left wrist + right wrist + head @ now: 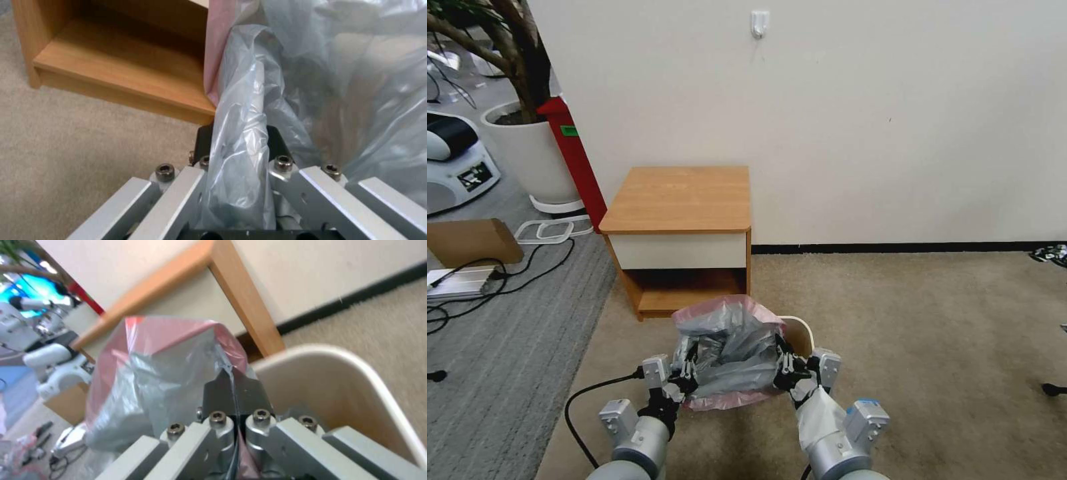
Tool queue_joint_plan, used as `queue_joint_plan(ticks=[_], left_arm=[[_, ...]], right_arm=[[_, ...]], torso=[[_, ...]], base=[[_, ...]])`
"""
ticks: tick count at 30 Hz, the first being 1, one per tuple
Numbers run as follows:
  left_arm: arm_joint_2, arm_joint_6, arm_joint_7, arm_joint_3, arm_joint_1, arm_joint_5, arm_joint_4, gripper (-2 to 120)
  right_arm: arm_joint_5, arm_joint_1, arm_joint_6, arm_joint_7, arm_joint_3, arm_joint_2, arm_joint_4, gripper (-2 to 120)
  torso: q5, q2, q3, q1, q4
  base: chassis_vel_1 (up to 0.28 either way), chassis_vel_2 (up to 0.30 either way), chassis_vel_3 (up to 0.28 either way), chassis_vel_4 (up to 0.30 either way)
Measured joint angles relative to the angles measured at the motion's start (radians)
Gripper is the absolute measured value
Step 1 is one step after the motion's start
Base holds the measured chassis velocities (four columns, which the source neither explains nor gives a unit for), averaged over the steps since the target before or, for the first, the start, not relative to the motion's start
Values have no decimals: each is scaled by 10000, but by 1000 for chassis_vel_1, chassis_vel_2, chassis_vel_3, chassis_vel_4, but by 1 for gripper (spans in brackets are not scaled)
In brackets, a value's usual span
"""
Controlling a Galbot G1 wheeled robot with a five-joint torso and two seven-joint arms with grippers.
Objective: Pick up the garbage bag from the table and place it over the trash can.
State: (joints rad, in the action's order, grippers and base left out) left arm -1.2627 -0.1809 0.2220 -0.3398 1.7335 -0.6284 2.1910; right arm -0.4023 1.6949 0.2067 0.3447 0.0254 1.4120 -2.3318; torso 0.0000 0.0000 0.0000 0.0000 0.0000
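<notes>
Bag lifted off the table and held open at the trash can; fitting not complete

At the lower centre of the head view, the left gripper (686,373) and right gripper (785,371) are each clamped on an opposite edge of the garbage bag (730,347), spreading it directly above the trash can (802,331), whose cream rim shows at the bag's right side. Judged remaining: lower the pinkish edge around the rim. Beyond, at frame centre, the table (680,200) stands bare against the wall
</notes>
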Motion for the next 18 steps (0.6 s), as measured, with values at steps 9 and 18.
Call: queue_joint_plan(ticks=[9,18], left_arm=[[-12,-74,-44,-4,64,-72,-6,7],[-113,-293,-40,-131,167,-777,169,7]], right_arm=[[-425,-498,110,-94,543,126,-123,0],[-772,-736,554,32,1218,-18,-2,0]], torso=[[0,1,0,0,0],[1,0,0,0,0]], base=[[0,0,0,0],[0,0,0,0]])
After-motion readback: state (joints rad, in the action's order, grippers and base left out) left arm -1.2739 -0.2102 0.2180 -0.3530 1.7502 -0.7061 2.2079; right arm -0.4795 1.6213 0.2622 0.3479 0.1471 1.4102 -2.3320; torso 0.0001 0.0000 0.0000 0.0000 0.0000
